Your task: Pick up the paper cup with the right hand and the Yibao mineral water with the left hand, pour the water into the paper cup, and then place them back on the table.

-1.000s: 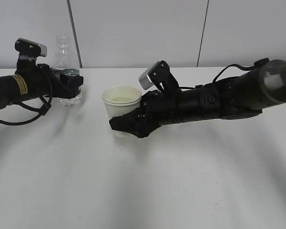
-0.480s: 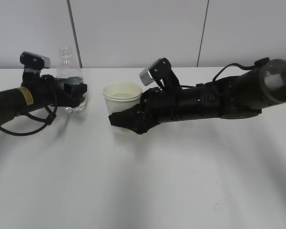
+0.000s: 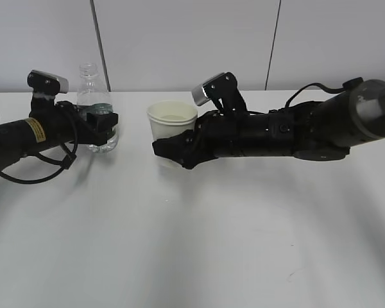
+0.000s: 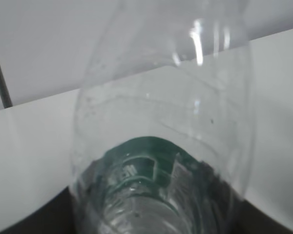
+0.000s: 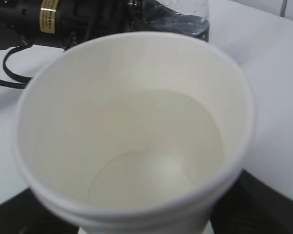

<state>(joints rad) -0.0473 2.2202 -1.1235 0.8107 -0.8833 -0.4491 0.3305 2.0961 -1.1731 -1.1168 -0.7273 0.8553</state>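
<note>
I see water in the paper cup (image 3: 172, 119), so pouring looks done. My right end effector (image 3: 174, 149) grips it; my left end effector (image 3: 106, 124) grips the Yibao mineral water (image 3: 94, 106) on the worktop (image 3: 192, 244). Letting go remains.

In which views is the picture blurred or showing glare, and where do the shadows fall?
Left wrist view: the bottle fills the frame, soft, with white glare streaks high on its shoulder. Right wrist view: the paper cup has a blurred near rim. Exterior view: sharp, with soft grey shadows on the table under both arms.
</note>
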